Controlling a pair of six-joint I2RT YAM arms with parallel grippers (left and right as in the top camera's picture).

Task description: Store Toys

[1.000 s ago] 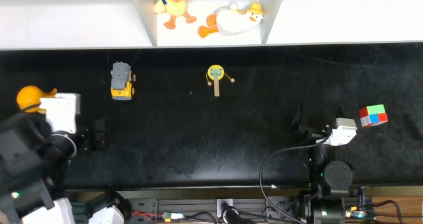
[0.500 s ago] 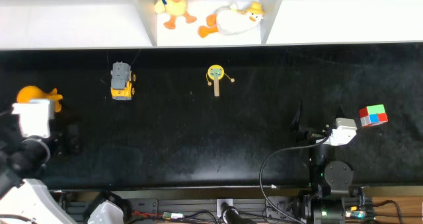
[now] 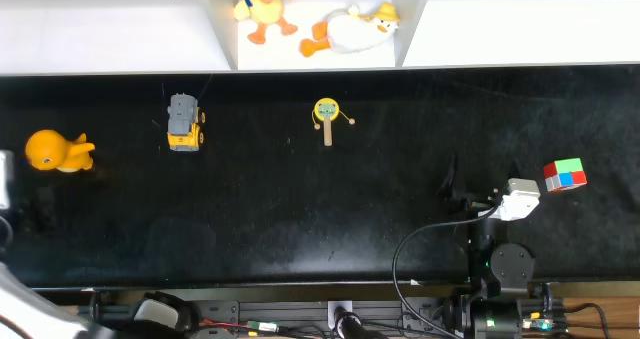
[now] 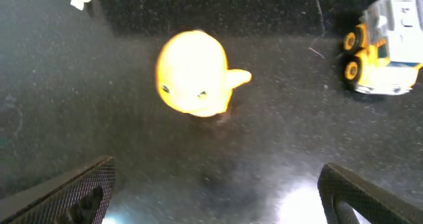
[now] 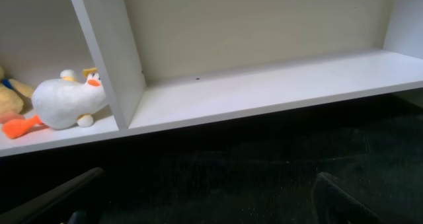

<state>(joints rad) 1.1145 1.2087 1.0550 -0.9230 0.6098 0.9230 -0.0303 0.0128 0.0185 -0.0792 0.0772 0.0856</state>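
Toy in hand: the orange toy (image 3: 58,151) sits on the worktop (image 3: 300,209) at the far 9 o'clock side in the top view, with the toy truck (image 3: 183,122) at its 2 o'clock, apart from it
Left gripper: your left gripper (image 4: 211,201) hangs over the toy, fingers spread wide and holding nothing; the toy lies beyond the fingertips, not between them
Right gripper: your right gripper (image 5: 205,207) is apart too and empty, facing the shelf (image 5: 264,85) at 12 o'clock
How it handles: judge the toy light and probably hollow, with a smooth, rounded skin that could squirt out of a hard pinch; it may give a little, so close gently
Where to hold: take the fat round head across its width, low on the sides, not the thin end
Long axis: runs 9 to 3 o'clock in the top view
Pointing: the small tapered end points to 3 o'clock, toward the truck; the face is on the other, round end
Other toys: rattle (image 3: 327,112) near 12 o'clock, colour cube (image 3: 565,174) at 3 o'clock
Already stored: two plush ducks (image 3: 350,29) lie in the shelf's middle compartment
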